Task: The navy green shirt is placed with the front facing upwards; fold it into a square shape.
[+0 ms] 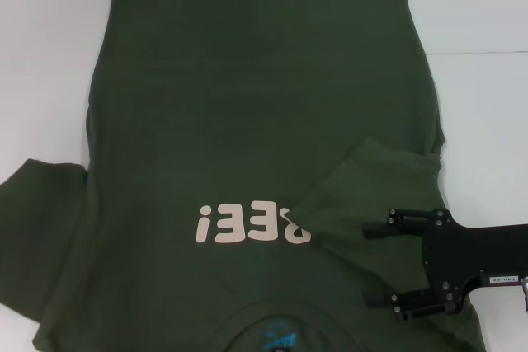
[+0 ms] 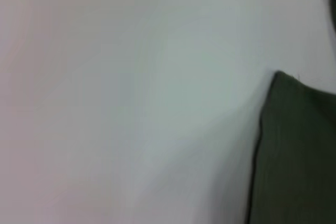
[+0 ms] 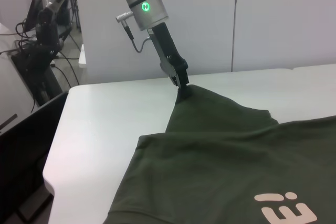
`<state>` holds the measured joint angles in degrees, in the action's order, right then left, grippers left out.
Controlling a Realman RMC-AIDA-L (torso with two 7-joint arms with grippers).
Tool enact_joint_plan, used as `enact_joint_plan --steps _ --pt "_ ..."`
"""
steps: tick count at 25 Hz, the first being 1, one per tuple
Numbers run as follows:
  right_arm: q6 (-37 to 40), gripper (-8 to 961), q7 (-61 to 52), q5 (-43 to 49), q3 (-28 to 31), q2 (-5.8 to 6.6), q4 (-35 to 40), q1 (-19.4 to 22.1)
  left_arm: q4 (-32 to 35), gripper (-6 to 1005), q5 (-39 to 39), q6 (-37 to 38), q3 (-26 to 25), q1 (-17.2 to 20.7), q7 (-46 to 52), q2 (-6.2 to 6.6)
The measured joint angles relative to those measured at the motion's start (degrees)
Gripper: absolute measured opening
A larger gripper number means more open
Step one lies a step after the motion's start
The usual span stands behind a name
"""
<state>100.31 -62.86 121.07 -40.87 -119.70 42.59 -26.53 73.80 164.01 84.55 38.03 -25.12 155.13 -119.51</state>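
The shirt [image 1: 247,146] lies flat on the white table [image 1: 487,14], lettering up, collar nearest the robot, hem at the far edge. Its long axis runs from the robot outward.

The right sleeve [image 1: 363,187] is folded inward across the chest, covering the end of the lettering. The right gripper [image 1: 378,265] hovers just above this sleeve, fingers apart and holding nothing.

The left sleeve [image 3: 210,109] extends outward, unfolded. The left gripper [image 3: 184,88] is clamped on its tip, lifting the cloth into a peak. The left arm is therefore positioned for the next fold, inward across the body.
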Motion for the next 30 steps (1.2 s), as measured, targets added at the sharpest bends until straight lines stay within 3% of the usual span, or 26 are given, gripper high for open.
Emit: enact_joint_plan --steps 15,21,30 --pt "-0.92 889 -0.20 -0.32 0.06 -0.18 -0.84 -0.10 0.49 84 -0.04 -5.09 -3.16 1.29 -2.06 0.05" --pt "-1.13 889 -0.91 -0.32 0.00 -0.27 -1.01 -0.26 0.54 97 -0.71 -0.48 -2.64 -1.27 -2.89 -0.11" --pt "-1.68 888 -0.94 -0.32 0.00 -0.20 -1.65 -0.50 0.16 118 -18.49 9.50 -2.01 -6.53 -4.42 -2.34"
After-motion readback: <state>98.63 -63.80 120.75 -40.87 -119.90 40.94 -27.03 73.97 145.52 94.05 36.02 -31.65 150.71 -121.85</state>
